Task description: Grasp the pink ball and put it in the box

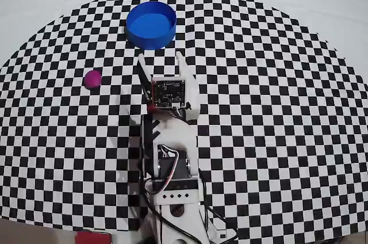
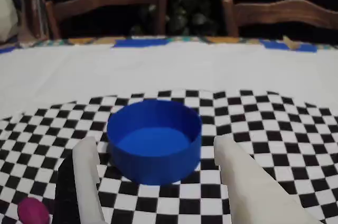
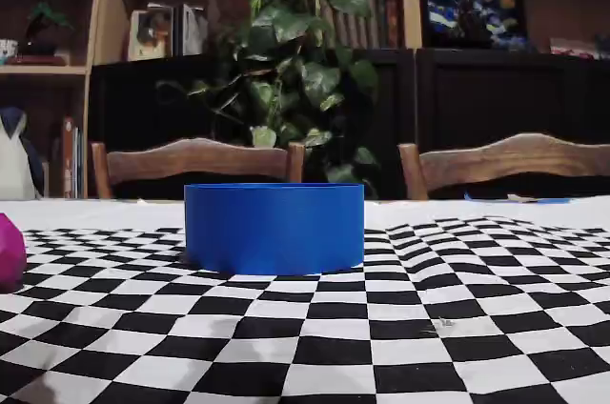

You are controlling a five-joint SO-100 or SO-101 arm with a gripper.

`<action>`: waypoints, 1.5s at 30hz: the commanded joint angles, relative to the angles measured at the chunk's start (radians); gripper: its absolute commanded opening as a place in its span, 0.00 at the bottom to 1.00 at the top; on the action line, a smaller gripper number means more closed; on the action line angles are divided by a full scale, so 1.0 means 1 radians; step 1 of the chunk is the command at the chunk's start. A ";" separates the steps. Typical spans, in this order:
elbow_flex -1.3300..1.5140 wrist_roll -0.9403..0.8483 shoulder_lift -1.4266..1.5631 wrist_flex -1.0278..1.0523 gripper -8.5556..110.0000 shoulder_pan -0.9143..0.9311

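The pink ball (image 1: pixel 92 78) lies on the checkered mat, left of the arm in the overhead view. It shows at the bottom left of the wrist view (image 2: pixel 33 211) and at the left edge of the fixed view (image 3: pixel 8 252). The box, a round blue tub (image 1: pixel 150 24), stands empty at the far side of the mat, also in the wrist view (image 2: pixel 154 139) and the fixed view (image 3: pixel 274 228). My gripper (image 1: pixel 160 57) is open and empty, just short of the tub, with the ball off to its left. In the wrist view the gripper (image 2: pixel 154 142) frames the tub between its fingers (image 2: pixel 87 176).
The black-and-white checkered mat (image 1: pixel 276 111) lies on a white tablecloth (image 1: pixel 322 2). Two wooden chairs (image 3: pixel 195 164) stand behind the table's far edge, with a plant (image 3: pixel 295 70) and shelves beyond. The arm's base (image 1: pixel 172 198) sits at the near edge.
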 commanded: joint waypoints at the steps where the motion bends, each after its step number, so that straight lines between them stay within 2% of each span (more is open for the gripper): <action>1: 0.008 -0.006 -0.008 -0.011 0.28 -0.008; 45: 0.008 -0.006 -0.066 -0.041 0.28 -0.359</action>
